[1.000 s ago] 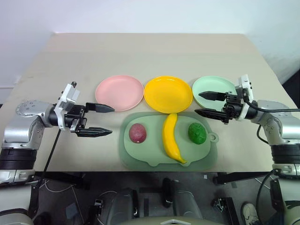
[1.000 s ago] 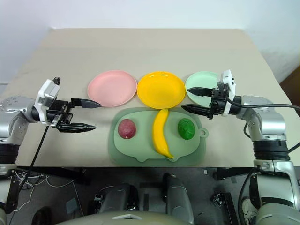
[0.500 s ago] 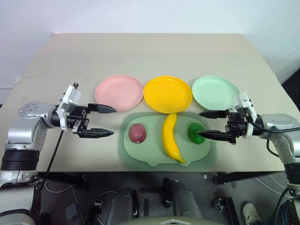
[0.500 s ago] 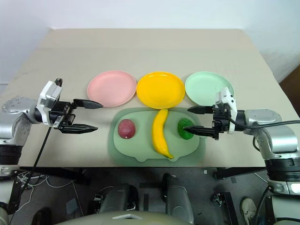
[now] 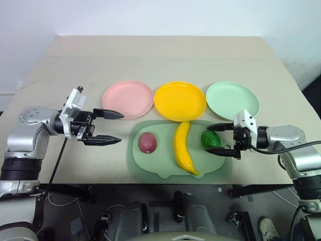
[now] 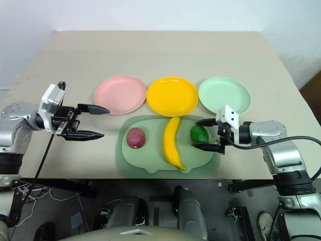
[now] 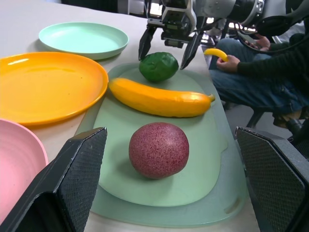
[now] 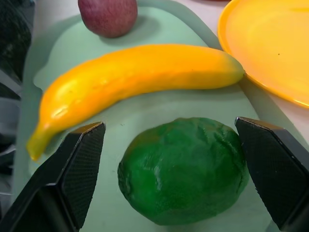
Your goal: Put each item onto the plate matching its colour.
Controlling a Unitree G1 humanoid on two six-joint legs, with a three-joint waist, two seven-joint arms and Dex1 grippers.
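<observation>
On the pale green mat [image 5: 165, 168] lie a dark red-purple fruit [image 5: 147, 142], a yellow banana [image 5: 183, 148] and a bumpy dark green fruit [image 5: 210, 138]. Behind the mat stand a pink plate [image 5: 128, 99], a yellow plate [image 5: 180, 100] and a mint plate [image 5: 232, 99], all bare. My right gripper [image 6: 196, 134] is open and low over the mat. One finger stands on each side of the green fruit [image 8: 183, 169], and I cannot tell whether either touches it. My left gripper [image 5: 119, 127] hangs open and holds nothing, left of the mat, pointing toward the red-purple fruit [image 7: 159, 150].
The mat lies close to the table's near edge [image 5: 100, 182]. Bare tabletop [image 5: 160, 55] stretches behind the plates. In the left wrist view a seated person's hand [image 7: 231, 63] holds a small yellow thing beyond the table.
My right gripper has come down from in front of the mint plate to the mat and now straddles the green fruit. The left gripper has stayed where it was.
</observation>
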